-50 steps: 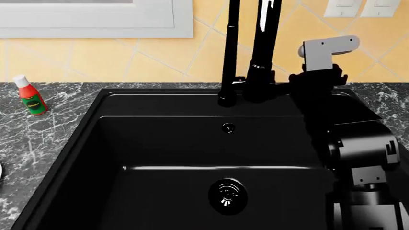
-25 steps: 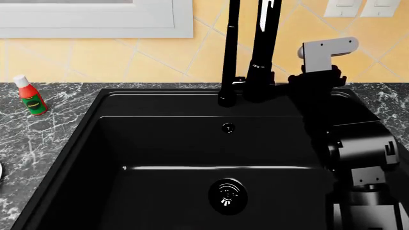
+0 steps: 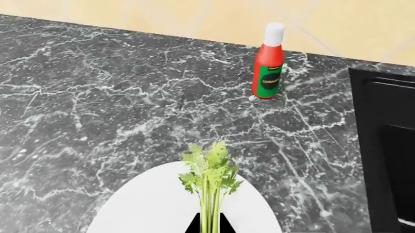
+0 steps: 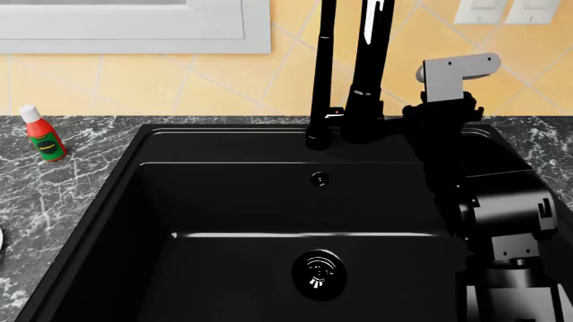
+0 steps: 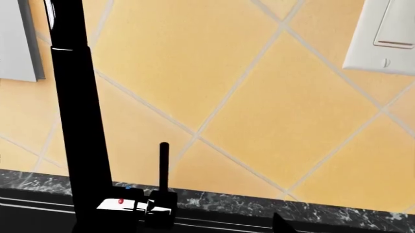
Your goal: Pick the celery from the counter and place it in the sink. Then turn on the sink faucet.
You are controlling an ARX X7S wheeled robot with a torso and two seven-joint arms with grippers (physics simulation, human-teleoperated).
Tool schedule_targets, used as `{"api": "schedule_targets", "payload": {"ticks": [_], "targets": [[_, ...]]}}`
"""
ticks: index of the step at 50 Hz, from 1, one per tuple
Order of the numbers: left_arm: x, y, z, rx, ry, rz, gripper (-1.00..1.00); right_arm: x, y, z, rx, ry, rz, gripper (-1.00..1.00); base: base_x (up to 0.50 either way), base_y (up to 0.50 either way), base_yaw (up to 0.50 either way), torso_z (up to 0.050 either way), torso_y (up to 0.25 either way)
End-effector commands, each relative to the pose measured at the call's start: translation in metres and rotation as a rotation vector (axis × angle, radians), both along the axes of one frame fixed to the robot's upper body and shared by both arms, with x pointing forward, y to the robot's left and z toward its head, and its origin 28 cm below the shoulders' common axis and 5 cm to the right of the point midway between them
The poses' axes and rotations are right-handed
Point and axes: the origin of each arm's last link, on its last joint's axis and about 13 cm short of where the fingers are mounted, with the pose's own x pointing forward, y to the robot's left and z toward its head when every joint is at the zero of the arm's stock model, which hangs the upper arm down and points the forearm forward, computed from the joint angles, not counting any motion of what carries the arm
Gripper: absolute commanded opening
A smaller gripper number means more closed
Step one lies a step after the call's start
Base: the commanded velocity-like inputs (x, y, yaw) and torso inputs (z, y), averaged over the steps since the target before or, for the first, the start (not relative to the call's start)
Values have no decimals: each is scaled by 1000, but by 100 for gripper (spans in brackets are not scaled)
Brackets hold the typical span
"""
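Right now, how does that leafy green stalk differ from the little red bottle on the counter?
The celery is pale green and thin with a leafy tuft; the red bottle is stout, with a white cap and green label. The celery lies over a white plate, apparently held at the left gripper; the bottle stands upright on the counter, untouched. Both sit on the same side of the sink, outside it.

Glossy faucet (image 4: 367, 74), veined marble counter (image 3: 129, 97)

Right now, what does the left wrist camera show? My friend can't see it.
A leafy green celery is held by the left end effector over a round white plate. Behind it, a red bottle stands on the dark marble counter.
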Motion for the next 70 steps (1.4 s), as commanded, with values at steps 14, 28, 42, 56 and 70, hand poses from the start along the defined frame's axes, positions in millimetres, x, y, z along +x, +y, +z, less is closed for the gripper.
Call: {"api": "schedule_targets", "payload": {"ticks": [14,28,42,56,70], "targets": [[15,-81,63,-45,-256,-281,-100,3,2,3,5,-7,7,100,0,0,0,0,0],[19,-120,78,-103,-313,-458,-100,1,1,8,3,-14,3,100,0,0,0,0,0],[45,-160,84,-129,-302,-597,-100,2,2,8,5,-15,8,100,0,0,0,0,0],[75,-202,82,-150,-238,-717,-100,4,2,8,6,-15,9,100,0,0,0,0,0],[94,-232,63,-150,-133,-780,-100,7,4,9,6,-14,13,100,0,0,0,0,0]]}}
